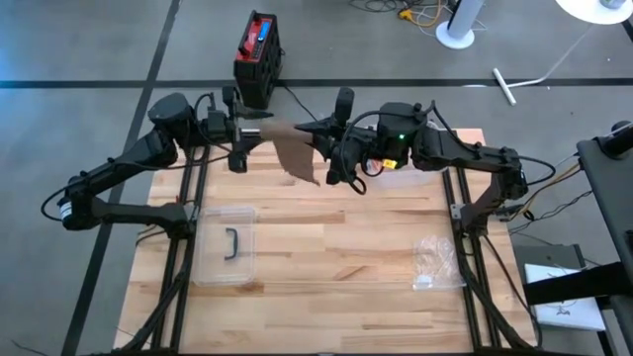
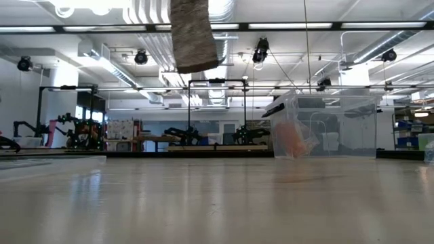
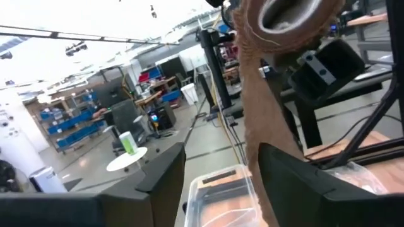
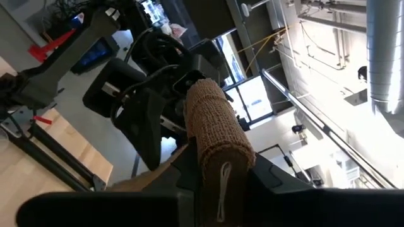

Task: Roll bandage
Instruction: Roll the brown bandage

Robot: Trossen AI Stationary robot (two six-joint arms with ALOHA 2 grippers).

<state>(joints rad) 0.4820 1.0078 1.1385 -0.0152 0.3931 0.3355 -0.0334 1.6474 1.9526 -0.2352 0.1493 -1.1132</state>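
A brown bandage (image 1: 297, 150) is held up in the air over the table's far edge, between my two grippers. Its rolled part (image 4: 213, 123) sticks out of my right gripper (image 4: 218, 173), which is shut on it. The loose strip (image 2: 193, 34) hangs down from the roll, clear of the table. My left gripper (image 3: 221, 183) faces the roll from the table's left side, level and open. The strip (image 3: 268, 120) runs down along the inner side of one of its fingers (image 3: 297, 183). My right gripper pinches the rolled part of the bandage near one end (image 4: 221, 161) between its two fingers. It comes level from the table's right, its fingers lying along the roll. The roll is lifted clear, with its free end toward my left gripper. Of my left gripper, I cannot tell whether its finger touches the hanging strip.
A clear plastic box with a dark handle (image 1: 226, 252) sits on the table's left half. A crumpled clear bag (image 1: 435, 262) lies at the right. More clear wrapping (image 1: 401, 178) lies under my right arm. Beyond the far edge a red-and-black case (image 1: 259, 49) stands on the floor.
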